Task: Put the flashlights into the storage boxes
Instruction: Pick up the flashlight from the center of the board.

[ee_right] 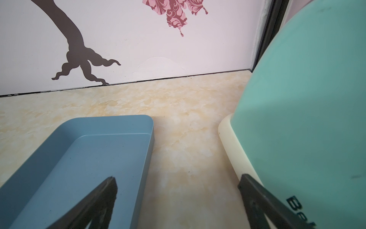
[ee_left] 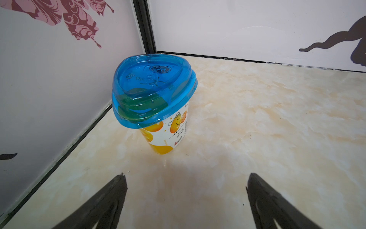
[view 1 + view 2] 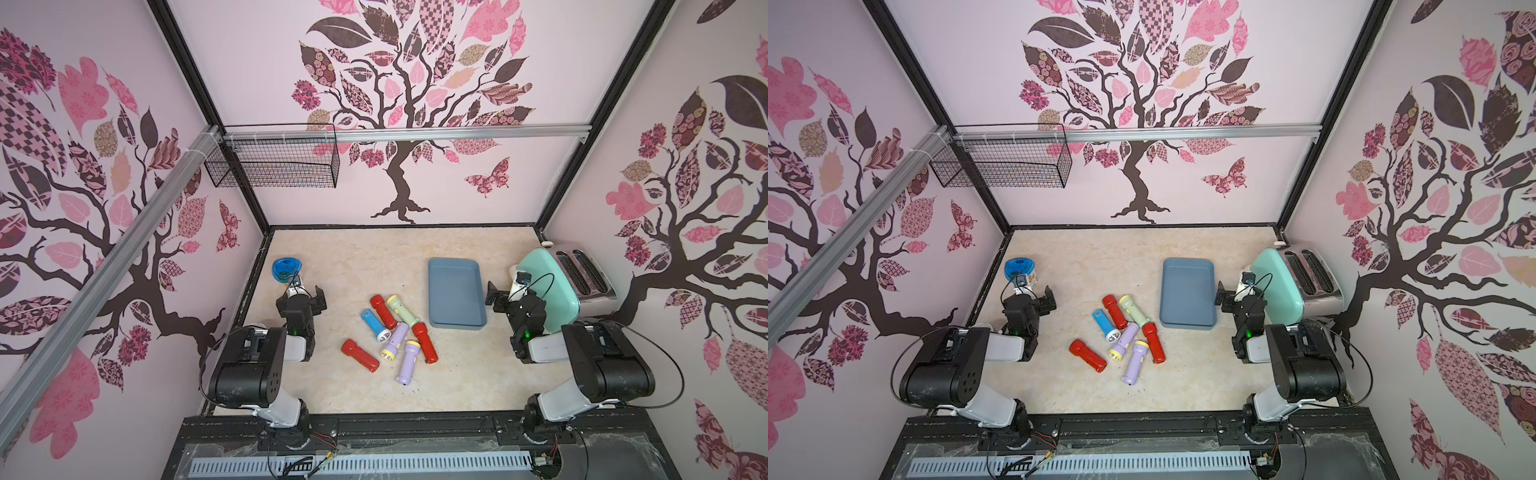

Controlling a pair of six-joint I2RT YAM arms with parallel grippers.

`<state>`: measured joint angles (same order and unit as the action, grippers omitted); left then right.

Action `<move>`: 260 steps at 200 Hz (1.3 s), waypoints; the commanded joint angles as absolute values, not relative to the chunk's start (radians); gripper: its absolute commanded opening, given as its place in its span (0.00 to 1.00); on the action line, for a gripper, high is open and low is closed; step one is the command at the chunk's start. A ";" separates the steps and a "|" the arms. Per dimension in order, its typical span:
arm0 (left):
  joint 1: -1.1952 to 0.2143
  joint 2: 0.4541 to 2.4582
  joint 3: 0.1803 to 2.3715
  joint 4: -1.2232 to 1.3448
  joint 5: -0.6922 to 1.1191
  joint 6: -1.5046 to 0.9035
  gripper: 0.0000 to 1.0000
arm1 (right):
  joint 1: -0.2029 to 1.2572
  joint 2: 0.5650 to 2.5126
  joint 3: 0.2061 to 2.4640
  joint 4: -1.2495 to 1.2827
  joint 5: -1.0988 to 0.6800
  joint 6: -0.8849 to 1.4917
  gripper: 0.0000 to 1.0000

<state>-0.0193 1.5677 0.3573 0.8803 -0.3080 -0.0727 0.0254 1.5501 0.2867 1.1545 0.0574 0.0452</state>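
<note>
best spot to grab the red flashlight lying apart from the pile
Take the red flashlight across its narrow barrel, mid-length, from straight above, jaws turned square to its diagonal axis: it lies flat with bare table along both long sides.

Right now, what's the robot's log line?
stage: not started | seven stubby plastic flashlights: piled on table | shallow slate-blue plastic tray: empty | left gripper: open | right gripper: open

Beside the right tool [image 1: 178,176], the storage box [image 1: 111,154] is matt, smooth plastic and the toaster [image 1: 307,99] shell looks satin. Before the left tool [image 2: 186,174], the cup lid [image 2: 152,87] is glossy, translucent plastic.
</note>
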 commanded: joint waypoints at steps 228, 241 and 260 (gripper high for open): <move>-0.150 1.159 0.610 0.139 -0.152 -0.289 0.98 | 0.074 1.055 0.387 0.483 0.179 0.211 1.00; -0.265 1.114 0.676 -0.038 -0.151 -0.359 0.98 | 0.073 0.990 0.427 0.365 0.177 0.279 1.00; -0.368 1.070 0.728 -0.179 0.034 -0.395 0.98 | 0.071 0.919 0.444 0.096 0.296 0.637 1.00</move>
<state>-0.2611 1.1183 0.6525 0.1219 -0.1665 -0.2962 0.0654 0.9928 0.4236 0.5888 0.1696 0.2573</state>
